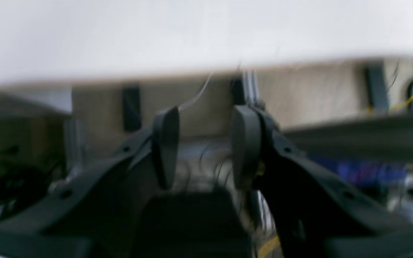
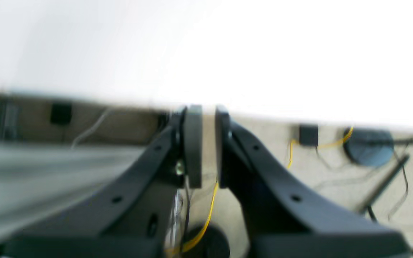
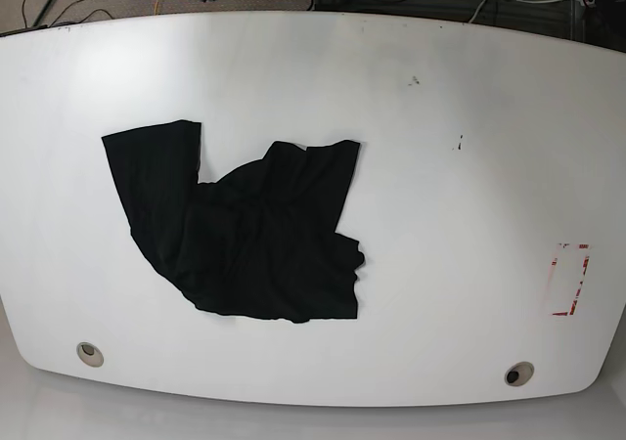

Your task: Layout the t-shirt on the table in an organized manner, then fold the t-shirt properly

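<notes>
A black t-shirt (image 3: 249,230) lies crumpled on the left half of the white table (image 3: 440,166), one sleeve flat toward the left and the body bunched and partly folded over itself. Small parts of both arms show at the top edge of the base view. In the left wrist view my left gripper (image 1: 206,118) stands open with nothing between its dark fingers, and the white table (image 1: 192,32) fills the blurred top of the frame. In the right wrist view my right gripper (image 2: 208,114) is shut to a thin slit and holds nothing, with the white table (image 2: 228,43) beyond it. The t-shirt is not in either wrist view.
Two round grommet holes (image 3: 89,353) (image 3: 518,373) sit near the table's front edge. A red-outlined rectangle (image 3: 570,280) marks the right side, and dark specks (image 3: 414,80) dot the back. Cables, including a yellow cable (image 2: 321,145), lie on the floor beyond the table edge.
</notes>
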Tool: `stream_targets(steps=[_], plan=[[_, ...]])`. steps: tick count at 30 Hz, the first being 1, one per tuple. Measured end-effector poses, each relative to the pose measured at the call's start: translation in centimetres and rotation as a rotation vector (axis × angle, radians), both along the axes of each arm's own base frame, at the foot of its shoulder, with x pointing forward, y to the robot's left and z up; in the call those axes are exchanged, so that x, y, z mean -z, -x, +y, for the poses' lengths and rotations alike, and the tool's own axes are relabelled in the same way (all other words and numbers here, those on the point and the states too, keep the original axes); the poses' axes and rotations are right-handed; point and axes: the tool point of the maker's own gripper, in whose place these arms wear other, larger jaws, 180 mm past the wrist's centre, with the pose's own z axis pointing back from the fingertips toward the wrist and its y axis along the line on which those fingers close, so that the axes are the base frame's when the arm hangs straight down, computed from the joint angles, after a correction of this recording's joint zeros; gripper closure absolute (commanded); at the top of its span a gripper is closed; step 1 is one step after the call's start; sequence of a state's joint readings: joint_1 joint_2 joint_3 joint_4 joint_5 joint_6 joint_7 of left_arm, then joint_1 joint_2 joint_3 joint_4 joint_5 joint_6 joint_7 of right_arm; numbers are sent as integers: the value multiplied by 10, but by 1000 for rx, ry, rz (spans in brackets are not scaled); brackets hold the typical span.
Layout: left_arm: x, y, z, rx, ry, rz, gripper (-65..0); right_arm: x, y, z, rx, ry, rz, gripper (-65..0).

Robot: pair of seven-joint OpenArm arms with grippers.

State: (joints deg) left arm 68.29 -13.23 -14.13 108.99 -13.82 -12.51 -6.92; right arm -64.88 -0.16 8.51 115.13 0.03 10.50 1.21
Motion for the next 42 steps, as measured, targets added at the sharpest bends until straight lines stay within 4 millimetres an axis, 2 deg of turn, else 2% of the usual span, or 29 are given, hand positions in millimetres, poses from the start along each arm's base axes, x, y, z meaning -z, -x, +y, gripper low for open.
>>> stream_targets(steps=[4, 8, 15, 21, 26, 30, 35, 42], plan=[[-2, -26, -9, 11, 19, -71, -225, -3, -22, 0, 0, 0, -58, -55], [-3, -44, -23, 40, 45, -113, -225, -7, -44, 0, 0, 0, -116, -55], [-11, -82, -36, 55, 77, -215, -225, -22, -95, -1, -5, 6, -250, -62], [-16, -102, -61, 94, 131, -266, -225, -38, -138, -2, -3, 9, -355, -67], [-20, -112, -77, 119, 171, -294, -225, -48, -172, -14, -12, 46, -384, -152], [-24, -124, -85, 134, 181, -324, -226, -53, -199, -37, 33, 99, -369, -217], [-33, -140, -95, 156, 203, -373, -226, -71, -235, -54, 55, 128, -382, -246], [-33, -143, -94, 158, 196, -373, -226, -94, -276, -71, 13, 175, -385, -317]])
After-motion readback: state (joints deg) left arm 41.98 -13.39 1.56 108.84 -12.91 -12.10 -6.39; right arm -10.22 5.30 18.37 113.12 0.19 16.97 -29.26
